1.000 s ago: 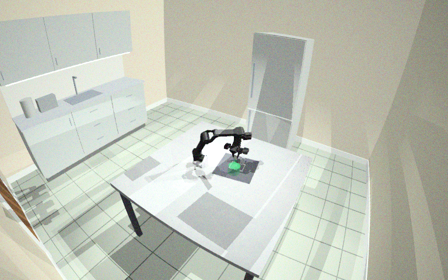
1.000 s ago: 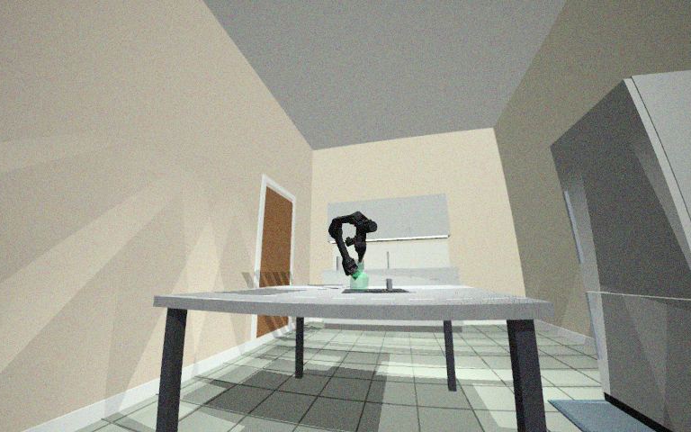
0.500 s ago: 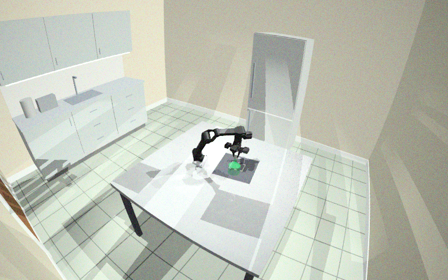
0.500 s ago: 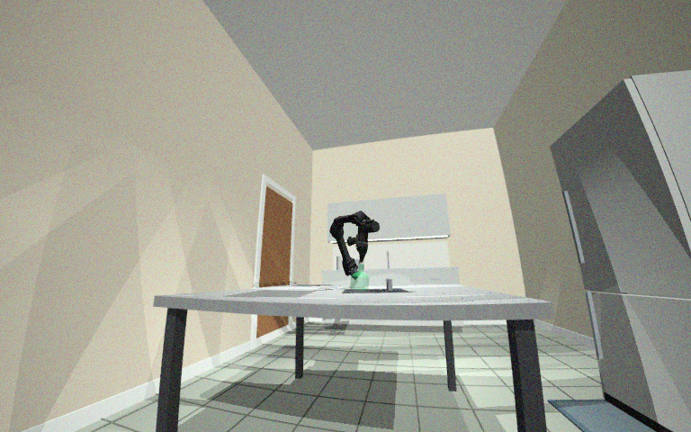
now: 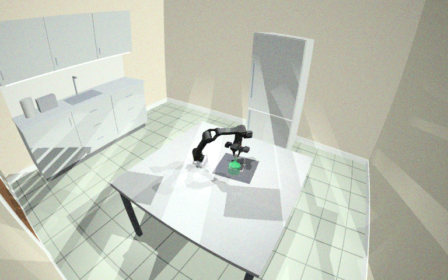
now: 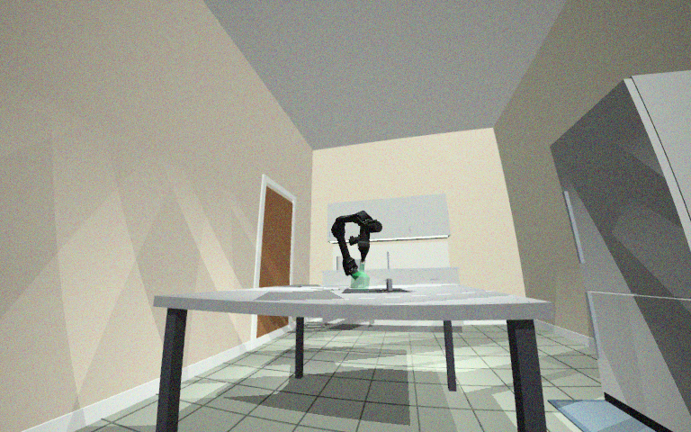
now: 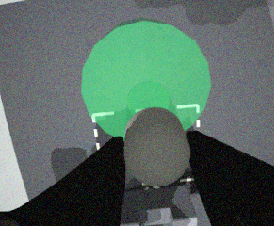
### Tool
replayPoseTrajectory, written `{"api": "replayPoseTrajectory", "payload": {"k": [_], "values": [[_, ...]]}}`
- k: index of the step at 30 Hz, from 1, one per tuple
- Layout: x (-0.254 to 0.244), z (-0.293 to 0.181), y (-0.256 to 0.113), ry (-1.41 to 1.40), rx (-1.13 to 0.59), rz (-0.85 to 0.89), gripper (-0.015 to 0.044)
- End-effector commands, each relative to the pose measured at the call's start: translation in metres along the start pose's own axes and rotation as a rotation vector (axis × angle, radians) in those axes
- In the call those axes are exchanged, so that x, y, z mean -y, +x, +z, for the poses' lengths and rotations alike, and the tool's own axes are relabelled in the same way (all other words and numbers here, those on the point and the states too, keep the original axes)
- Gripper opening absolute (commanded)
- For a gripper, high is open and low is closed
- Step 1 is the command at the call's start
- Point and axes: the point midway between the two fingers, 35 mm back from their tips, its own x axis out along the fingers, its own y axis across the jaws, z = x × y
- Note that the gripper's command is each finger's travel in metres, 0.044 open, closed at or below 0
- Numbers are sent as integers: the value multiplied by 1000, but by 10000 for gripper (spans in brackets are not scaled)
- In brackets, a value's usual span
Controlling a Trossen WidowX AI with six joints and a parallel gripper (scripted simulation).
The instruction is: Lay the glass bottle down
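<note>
The green glass bottle (image 5: 234, 167) (image 6: 359, 280) (image 7: 143, 56) stands about upright on or just above the dark mat (image 5: 247, 178) (image 7: 33, 71); a slight tilt or small gap is hard to tell. My gripper (image 5: 235, 156) (image 6: 363, 260) (image 7: 155, 143) points down from above and is shut on the bottle's neck, just below its grey-brown top (image 7: 157, 153). The white dashed outline (image 7: 198, 123) lies partly under and beside the body. The grey rest (image 6: 390, 283) stands on the mat, apart from the bottle; in the wrist view it shows in part (image 7: 160, 217) between the fingers.
The mat lies on a large white table (image 5: 191, 207) (image 6: 445, 306), with the arm's base (image 5: 199, 161) at the mat's left in the top view. A fridge (image 5: 275, 86) stands beyond the table. Bands of shadow cross the table and mat.
</note>
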Motion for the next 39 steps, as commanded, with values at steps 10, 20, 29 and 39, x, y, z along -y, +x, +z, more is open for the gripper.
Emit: {"api": "replayPoseTrajectory", "payload": {"k": [10,20,29,39], "values": [[1,-15,-3,1,6,0,111],[1,-22,-4,3,20,0,111],[1,-29,-5,4,30,1,111],[2,-39,-5,4,38,8,111]]}}
